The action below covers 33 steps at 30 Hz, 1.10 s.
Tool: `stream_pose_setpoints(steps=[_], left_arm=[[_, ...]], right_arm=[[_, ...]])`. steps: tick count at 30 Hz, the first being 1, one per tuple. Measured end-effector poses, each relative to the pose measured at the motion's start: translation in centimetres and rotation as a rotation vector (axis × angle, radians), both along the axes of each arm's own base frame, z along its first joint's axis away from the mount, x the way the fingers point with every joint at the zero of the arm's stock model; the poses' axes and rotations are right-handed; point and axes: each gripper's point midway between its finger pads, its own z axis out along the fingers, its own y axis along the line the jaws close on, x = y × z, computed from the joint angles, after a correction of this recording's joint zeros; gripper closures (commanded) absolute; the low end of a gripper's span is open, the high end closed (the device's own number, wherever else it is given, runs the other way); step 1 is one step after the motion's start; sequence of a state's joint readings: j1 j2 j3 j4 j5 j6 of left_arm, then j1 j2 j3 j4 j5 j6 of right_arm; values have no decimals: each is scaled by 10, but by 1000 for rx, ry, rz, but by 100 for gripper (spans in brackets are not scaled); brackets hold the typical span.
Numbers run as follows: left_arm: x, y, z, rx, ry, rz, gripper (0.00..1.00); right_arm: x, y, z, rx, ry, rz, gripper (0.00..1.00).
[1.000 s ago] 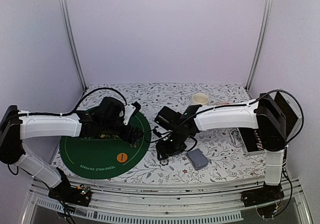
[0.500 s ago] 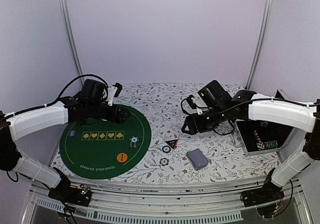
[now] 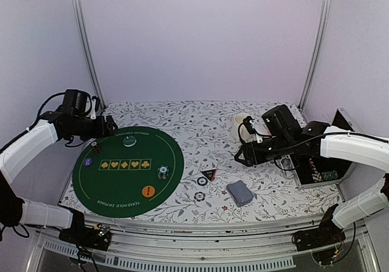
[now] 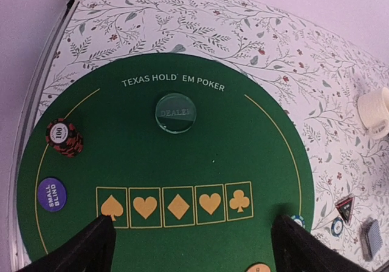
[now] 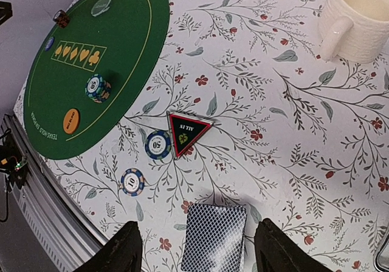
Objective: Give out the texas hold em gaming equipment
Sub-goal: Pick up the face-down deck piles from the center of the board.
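The card deck (image 5: 214, 237) is lying on the surface (image 5: 316, 163) at the bottom of the right wrist view, off the green mat (image 5: 79, 35), with the triangular marker (image 5: 188, 131) and the 50 chip (image 5: 157, 144) near it. Your right gripper (image 5: 202, 248) is hanging released above it; descending skewed, you are risking fanning cards or knocking that chip. Your left gripper (image 4: 194, 248) is hovering released over the green mat.

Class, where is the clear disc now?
Left wrist view: the clear disc lies on the green mat, between its printed title and the row of suit boxes.
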<state>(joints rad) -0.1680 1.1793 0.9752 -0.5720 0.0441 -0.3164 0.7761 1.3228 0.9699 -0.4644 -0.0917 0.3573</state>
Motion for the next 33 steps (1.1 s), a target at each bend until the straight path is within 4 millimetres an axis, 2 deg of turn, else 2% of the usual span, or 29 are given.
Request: stream_pose_setpoints(steps=[3, 7, 9, 11, 12, 17, 20, 24, 28, 30, 33], left_arm=[[-7, 10, 2, -15, 17, 43, 5], [-16, 9, 3, -40, 33, 52, 2], [-20, 8, 5, -56, 28, 53, 2], [-25, 7, 7, -72, 19, 51, 2], [-27, 6, 8, -81, 14, 49, 2], [-39, 0, 12, -120, -14, 15, 2], [-38, -7, 19, -135, -45, -29, 2], [-30, -16, 24, -144, -88, -93, 2], [-17, -28, 19, -150, -100, -166, 2], [-11, -35, 16, -163, -98, -203, 2], [-10, -46, 13, -190, -104, -260, 2]], right_arm=[[-2, -2, 1, 6, -13, 14, 33], [-3, -2, 12, 32, -48, 25, 28], [-2, -2, 17, 45, -64, 28, 19], [-2, -2, 22, 55, -76, 29, 4], [-2, -2, 23, 58, -77, 27, 1], [-4, -5, 22, 48, -68, 22, 1], [-3, -7, 24, 37, -53, 1, 1], [6, -1, 46, 64, -52, -33, 1], [16, 8, 67, 108, -46, -67, 1], [18, 11, 69, 116, -23, -81, 1], [17, 12, 57, 88, 54, -112, 1]])
